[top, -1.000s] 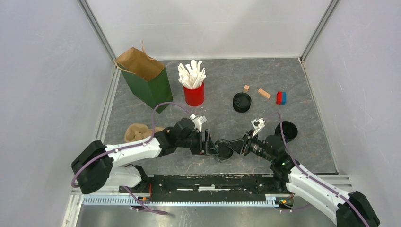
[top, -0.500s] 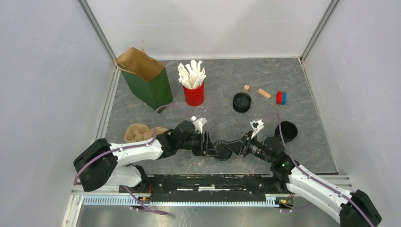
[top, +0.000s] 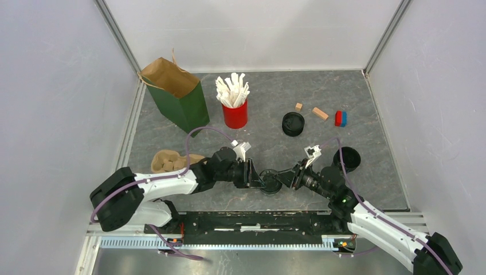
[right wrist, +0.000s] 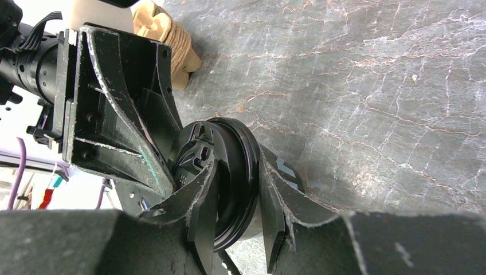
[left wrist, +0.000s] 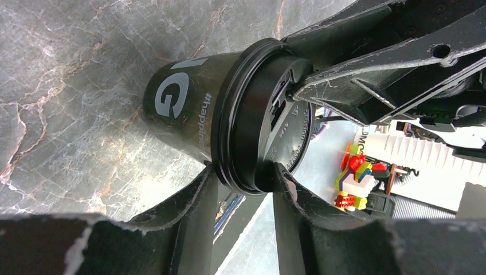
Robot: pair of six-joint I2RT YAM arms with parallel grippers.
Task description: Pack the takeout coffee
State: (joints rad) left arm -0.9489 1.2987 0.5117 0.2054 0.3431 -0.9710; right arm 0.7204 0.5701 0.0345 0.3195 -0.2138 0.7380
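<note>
Left wrist view: cup (left wrist: 177,103) with the lid (left wrist: 255,132) already on it, white lettering facing the camera. Left gripper (left wrist: 245,175) is partly closed about the lid's rim, one finger on the cup-wall side and the other across the top face. Both tips look to touch it. Right gripper (right wrist: 235,186) pinches the same rim from the opposite side, at a narrow opening.

Likely reason: two opposed pinches press the lid home and steady the cup before it goes to the bag (top: 175,94).

Cup sits nearer the arms than the red cup (top: 235,116) and a little to its right. The bag stands left of the red cup, mouth open.

Hard to make out:
- the far arc of the rim is hidden by fingers, so full seating of the lid cannot be told
- the cup's base is not visible from overhead, so contact with the table (left wrist: 69,86) is unconfirmed
- the lettering is cut off by the rim
- the contents are unseen
</note>
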